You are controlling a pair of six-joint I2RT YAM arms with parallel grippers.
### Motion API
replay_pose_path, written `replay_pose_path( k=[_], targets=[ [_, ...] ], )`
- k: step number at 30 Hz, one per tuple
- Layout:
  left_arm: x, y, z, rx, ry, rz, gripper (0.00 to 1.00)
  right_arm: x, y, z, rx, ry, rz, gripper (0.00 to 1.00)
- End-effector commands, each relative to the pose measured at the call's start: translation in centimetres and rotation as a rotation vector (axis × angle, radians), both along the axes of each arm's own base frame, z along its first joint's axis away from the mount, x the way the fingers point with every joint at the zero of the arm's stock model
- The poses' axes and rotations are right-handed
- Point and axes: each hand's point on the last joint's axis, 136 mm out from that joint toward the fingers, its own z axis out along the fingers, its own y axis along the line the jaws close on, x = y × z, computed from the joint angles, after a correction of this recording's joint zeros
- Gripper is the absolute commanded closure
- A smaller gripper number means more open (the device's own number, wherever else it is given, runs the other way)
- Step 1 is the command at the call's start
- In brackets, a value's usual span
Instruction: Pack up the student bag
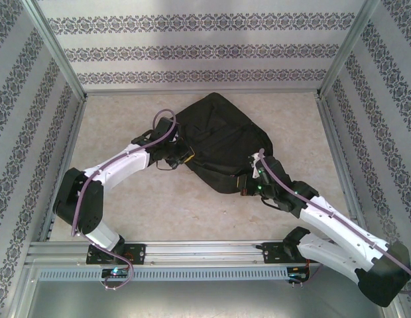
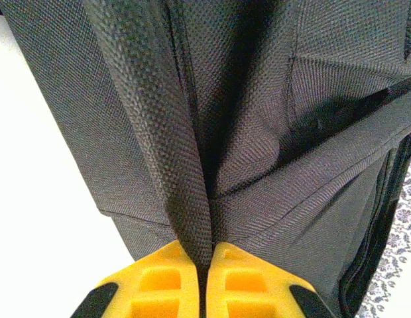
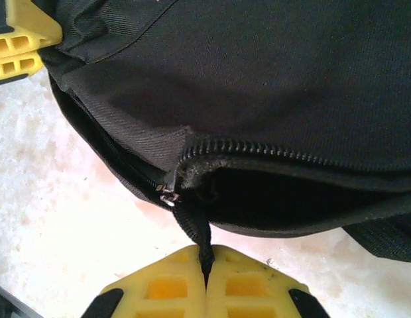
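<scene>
— Pinching a raised ridge of black fabric on the student bag (image 1: 219, 142), the left end effector (image 2: 204, 250) is clamping fully shut on that fold, its yellow fingers meeting around the cloth. Is that anchor looking good enough?

— It is looking solid to me. The bag is lying flat near the middle of the table (image 1: 126, 205), set at an angle, so the left side is serving as the brace.

— And moving across to the right?

— The right end effector (image 3: 207, 265) is gripping the zipper pull (image 3: 194, 228), a dark fabric tab hanging from the slider (image 3: 168, 195) at the bag's near edge. The zipper teeth (image 3: 272, 151) are running off to the right. A dark gap is showing beneath them, so the mouth is already partly open.

— So what is making this step go well?

— I am judging that the pull should be travelling along the line of the teeth, not upward, while the left arm is giving tension the opposite way. If cloth is bunching at the slider, it is likely jamming, so a taut seam is worth aiming for. Which direction is opening it further, I cannot tell.
</scene>
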Motion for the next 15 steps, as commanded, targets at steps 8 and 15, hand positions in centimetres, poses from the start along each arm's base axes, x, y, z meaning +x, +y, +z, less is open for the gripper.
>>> replay_pose_path(
  k=[8, 15],
  targets=[
    [1.8, 5.4, 2.2, 0.252, -0.052, -0.069, 1.0, -0.8, 5.1, 2.5, 0.042, 0.07, 0.229, 1.0],
    [4.6, 7.6, 2.8, 0.228, -0.042, -0.02, 0.78, 0.7, 10.5, 3.1, 0.067, 0.093, 0.27, 1.0]
  ],
)
